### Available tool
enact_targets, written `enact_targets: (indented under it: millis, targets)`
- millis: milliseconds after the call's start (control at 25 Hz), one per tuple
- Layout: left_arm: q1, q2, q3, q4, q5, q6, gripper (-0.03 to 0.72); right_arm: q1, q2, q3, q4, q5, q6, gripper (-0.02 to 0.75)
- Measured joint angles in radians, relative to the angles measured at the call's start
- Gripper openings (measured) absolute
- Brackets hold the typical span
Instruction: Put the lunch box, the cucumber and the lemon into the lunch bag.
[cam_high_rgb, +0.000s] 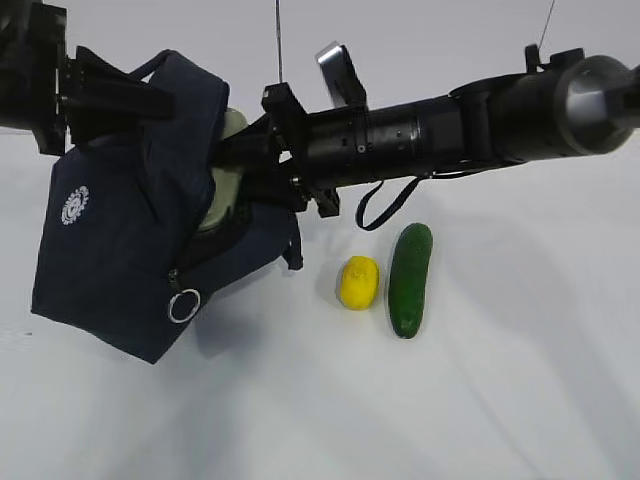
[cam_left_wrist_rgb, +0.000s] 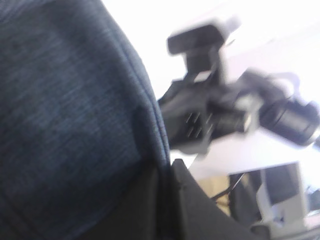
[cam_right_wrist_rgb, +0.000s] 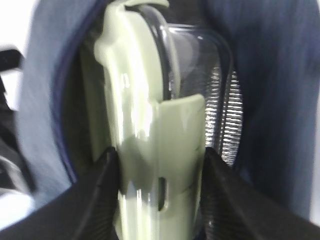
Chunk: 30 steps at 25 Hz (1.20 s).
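One of your three items is in hand: the right gripper (cam_right_wrist_rgb: 160, 165) clamps the lunch box (cam_right_wrist_rgb: 150, 125) by its lid edge, half inside the bag (cam_high_rgb: 140, 230). The left gripper (cam_high_rgb: 95, 95), jaws closed on the fabric, holds the bag's top up. You next need to push the box fully in, then let go. The lemon (cam_high_rgb: 358, 282) and cucumber (cam_high_rgb: 410, 280) lie close together on the table (cam_high_rgb: 500, 400). The right wrist and exterior views show the grip; the exterior view alone shows the produce.
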Motion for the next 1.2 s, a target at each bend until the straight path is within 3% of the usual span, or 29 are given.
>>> enact_targets:
  millis: [160,440,1200]
  targets:
    - [0.0,0.006,0.0,0.007,0.0,0.006,0.007,0.017,0.062,-0.052,0.012,0.021,0.0,0.354]
    - [0.0,0.042,0.0,0.111,0.0,0.05,0.007,0.043,0.148,-0.087,0.033,0.048,0.0,0.354]
    - [0.0,0.156,-0.001,0.112,-0.002,0.078,0.006,0.049,0.332,-0.168,0.065,0.048,0.014,0.354]
